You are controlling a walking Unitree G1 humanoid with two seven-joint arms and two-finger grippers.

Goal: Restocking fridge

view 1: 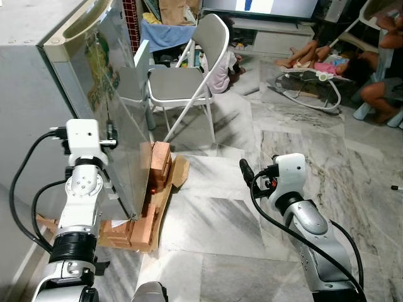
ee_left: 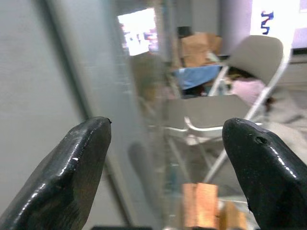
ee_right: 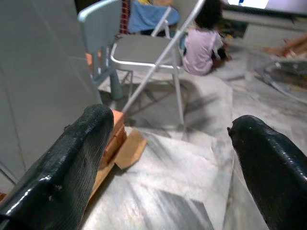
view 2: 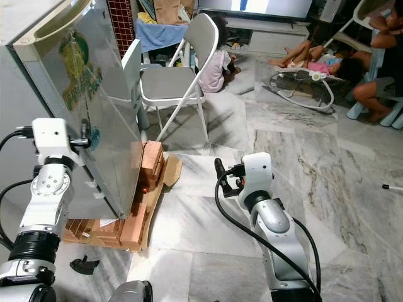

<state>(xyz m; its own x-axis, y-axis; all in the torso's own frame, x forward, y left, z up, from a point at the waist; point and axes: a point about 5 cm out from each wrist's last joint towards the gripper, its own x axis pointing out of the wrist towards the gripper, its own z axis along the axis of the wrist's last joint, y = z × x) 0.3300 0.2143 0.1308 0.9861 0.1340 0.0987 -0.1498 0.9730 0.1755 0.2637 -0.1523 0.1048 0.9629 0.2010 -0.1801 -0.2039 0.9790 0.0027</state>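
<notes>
We've got one fridge [view 1: 38, 94] on our left, its silver door [view 2: 107, 113] shut, propped on a stack of bricks [view 1: 154, 189] and cardboard. Our left hand [ee_left: 165, 167] is raised right beside the door's edge, two black fingers spread apart, nothing between them. Our right hand [ee_right: 168, 163] hovers over the marble floor [view 1: 283, 126], fingers released and wide too. One grey folding chair [view 1: 189, 75] stands behind the fridge, a pale blue small chair [ee_right: 98, 33] beside it. Further back we count perhaps three people, though that corner is hard to read.
</notes>
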